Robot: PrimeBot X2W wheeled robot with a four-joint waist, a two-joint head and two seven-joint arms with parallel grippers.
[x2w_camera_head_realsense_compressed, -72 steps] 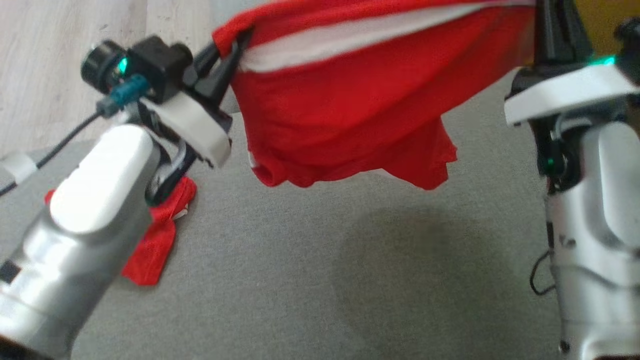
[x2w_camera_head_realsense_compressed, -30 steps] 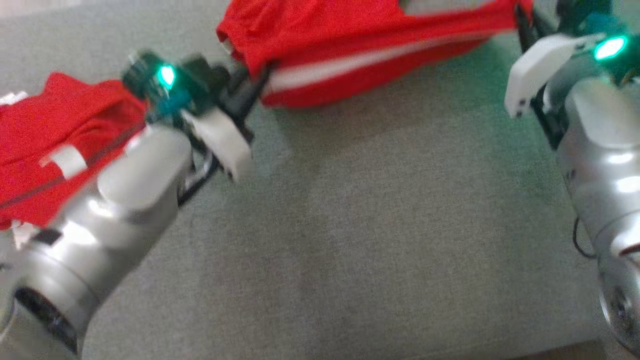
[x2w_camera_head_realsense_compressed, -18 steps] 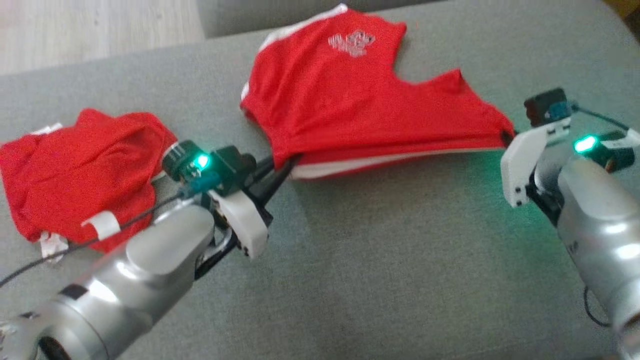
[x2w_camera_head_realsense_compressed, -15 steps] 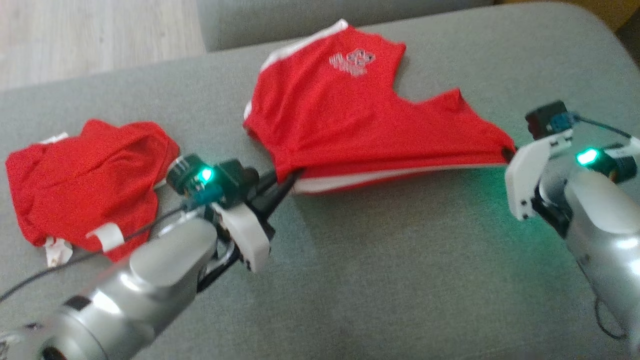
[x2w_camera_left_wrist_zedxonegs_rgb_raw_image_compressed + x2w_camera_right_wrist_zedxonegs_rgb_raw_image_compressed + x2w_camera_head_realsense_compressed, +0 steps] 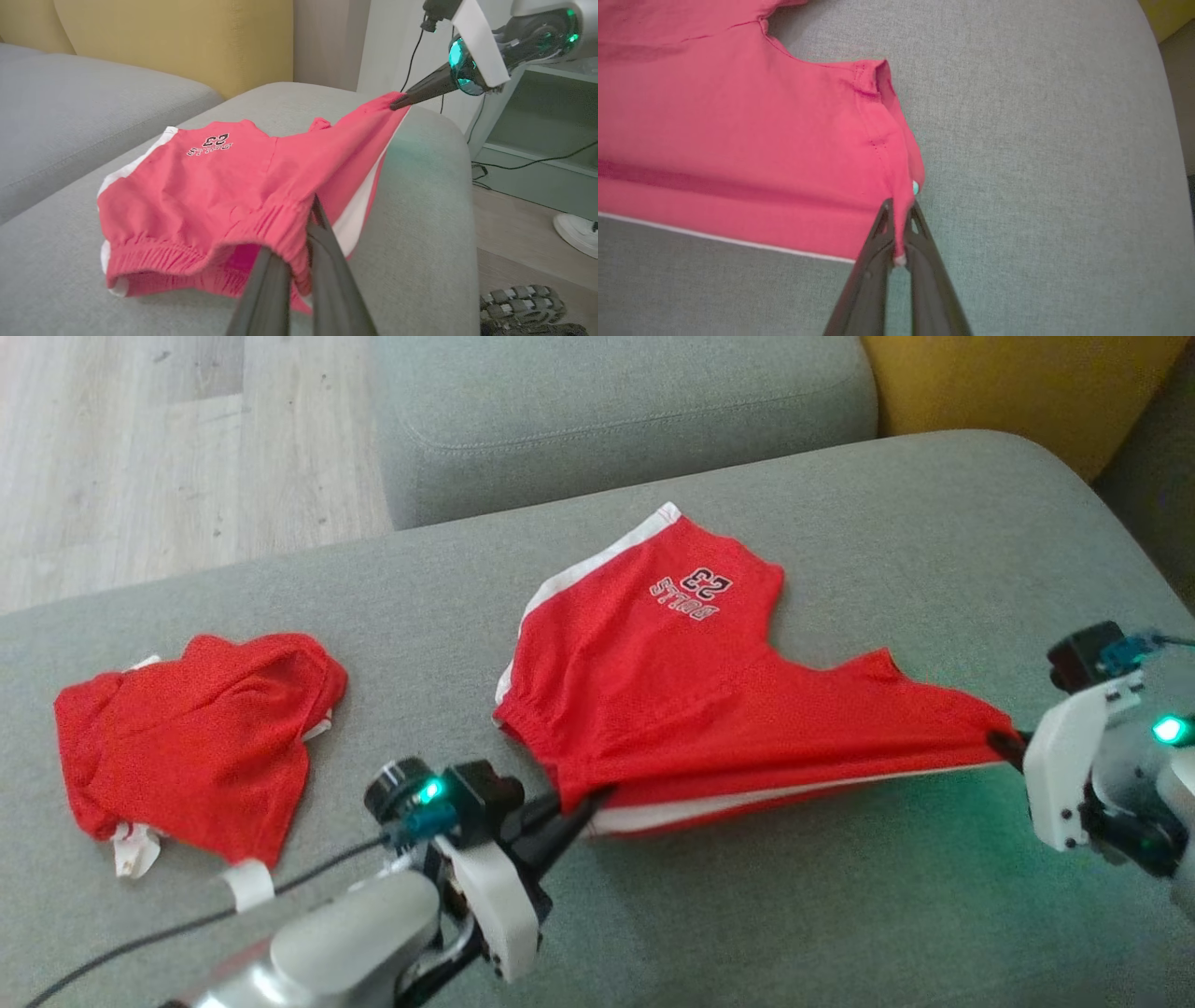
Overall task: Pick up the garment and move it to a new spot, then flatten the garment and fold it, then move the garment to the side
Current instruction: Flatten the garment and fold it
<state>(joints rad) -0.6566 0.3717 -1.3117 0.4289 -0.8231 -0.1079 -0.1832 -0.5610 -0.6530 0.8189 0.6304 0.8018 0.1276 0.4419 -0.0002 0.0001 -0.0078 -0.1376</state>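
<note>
At the far left of the grey sofa cushion [image 5: 794, 915], a crumpled red garment [image 5: 196, 737] lies well apart from the work and is best left alone. Next along, the left gripper [image 5: 583, 800] is clamped on the gathered waistband of the red shorts [image 5: 691, 700], its fingers pinched tight through the elastic. The shorts sit in the middle of the cushion. The far leg with its printed number lies flat, while the near edge with its white stripe [image 5: 747, 798] is stretched between the two arms, lifted just off the surface. At the right, the right gripper [image 5: 1004, 744] is closed on the corner of the leg hem, with a thin fold of cloth nipped between its tips. The step in hand looks like laying the shorts out flat. To do it well, both arms ought to sink together, holding the edge taut and level so no slack tucks under, and draw slightly toward the robot to smooth the bunched waistband. The jaws should let go only once the near edge rests on the cushion. An early release on one side would likely let the cloth spring back into a wrinkle.
</note>
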